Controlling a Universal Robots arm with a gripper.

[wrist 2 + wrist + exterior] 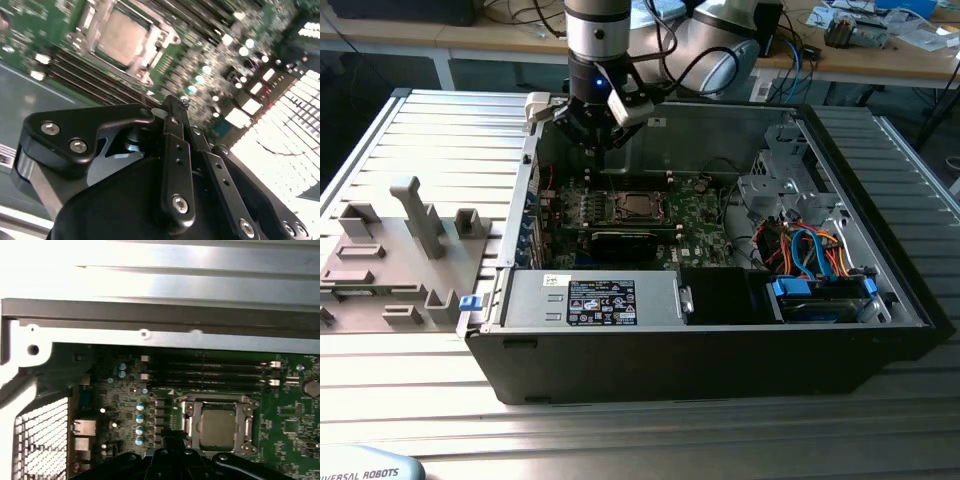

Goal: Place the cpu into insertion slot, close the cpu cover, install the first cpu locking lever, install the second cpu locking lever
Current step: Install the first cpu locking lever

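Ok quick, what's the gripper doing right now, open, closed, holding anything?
Gripper: fingers together, shut, holding nothing visible, above the motherboard near the cpu.

Gripper (172, 107): base cut off by the edge in the second wrist view; in the first wrist view only its dark tips enter at the edge; jaws shut.
Cpu cover (218, 426): near edge hidden behind the gripper; too blurred to tell whether latched.
Cpu (638, 207): too small in the exterior view to make out detail.
Grey fixture block (390, 262): cut off at the exterior view's left.
Locking levers: not distinguishable.
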